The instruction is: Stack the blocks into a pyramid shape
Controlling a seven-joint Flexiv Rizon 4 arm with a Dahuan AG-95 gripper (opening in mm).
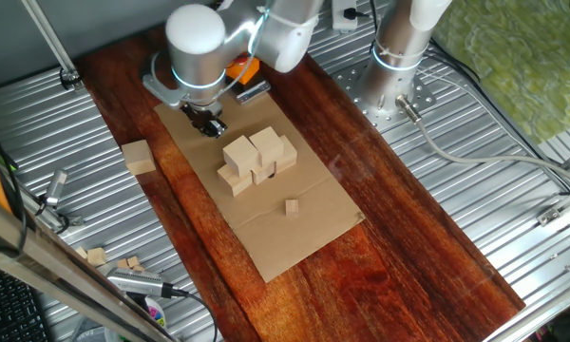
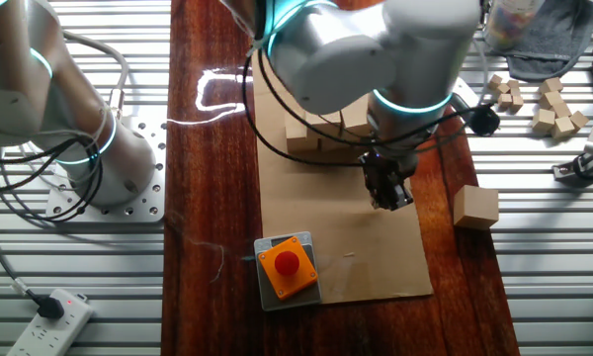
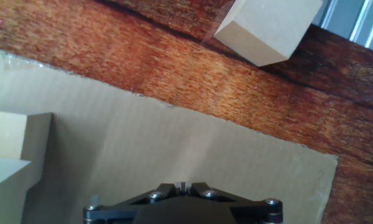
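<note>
Seen in one fixed view, left to right. At the far left, on the ribbed metal surface (image 1: 38, 123): tiny wooden cubes (image 1: 96, 256) near the front edge. Just right of that, on the dark wooden board (image 1: 399, 247): a lone block (image 1: 139, 157), well apart from the rest. Next, on the cardboard sheet (image 1: 294, 237): the gripper (image 1: 209, 126), hanging above bare cardboard with nothing between its fingers, which are pressed together. Behind it, partly hidden by the arm: an orange box (image 1: 244, 68). To the right of the gripper, near but not touching: the stacked blocks (image 1: 256, 158), several pressed together in a cluster, some resting on top of others. Nearer the front of the cardboard: one small cube (image 1: 292, 207), alone. Far right: the robot arm's base (image 1: 391, 81).
</note>
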